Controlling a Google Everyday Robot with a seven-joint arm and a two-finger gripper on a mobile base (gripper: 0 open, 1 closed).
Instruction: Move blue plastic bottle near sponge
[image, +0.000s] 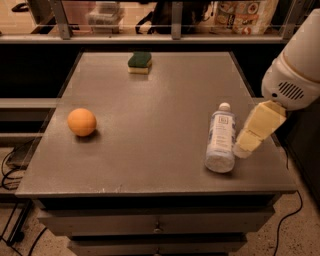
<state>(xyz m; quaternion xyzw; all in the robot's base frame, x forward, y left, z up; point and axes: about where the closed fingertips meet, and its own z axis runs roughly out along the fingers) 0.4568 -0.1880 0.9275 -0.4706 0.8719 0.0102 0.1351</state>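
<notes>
Grey table (150, 125) w/ drawers (157, 222) under its top is the ref for everything here.

Off the table's L side, down on the floor: dark cables (10, 165).

On the table's L half, approx mid-depth, nr the L edge: orange ball (81, 122), sitting alone w/ a small shadow under it.

At the table's far edge, a bit L of centre: sponge (139, 62), lying flat, green side up over the yellow base, well apart from the ball.

On the table's R half, nr the front R corner: blue plastic bottle (220, 142), lying on its side on the table. White cap points to the table's far edge, base to the front edge. Label w/ a small dark square faces up. Bottle and sponge are well apart: sponge at the far edge, bottle front-R.

At the table's R edge, just beside the bottle on its R: gripper (246, 148), pale yellow, slanting down and L toward the bottle's lower half. Tip is v. close to the bottle; touching or not, can't tell. Open or closed: can't tell either. It has nothing lifted.

Above the table's R edge: white rounded arm housing (295, 75) w/ vent slots, carrying the gripper.

Beyond the table's far edge: a rail w/ packages (240, 15) behind it.

On the floor by the table's front R corner: a dark cord (295, 205).
</notes>
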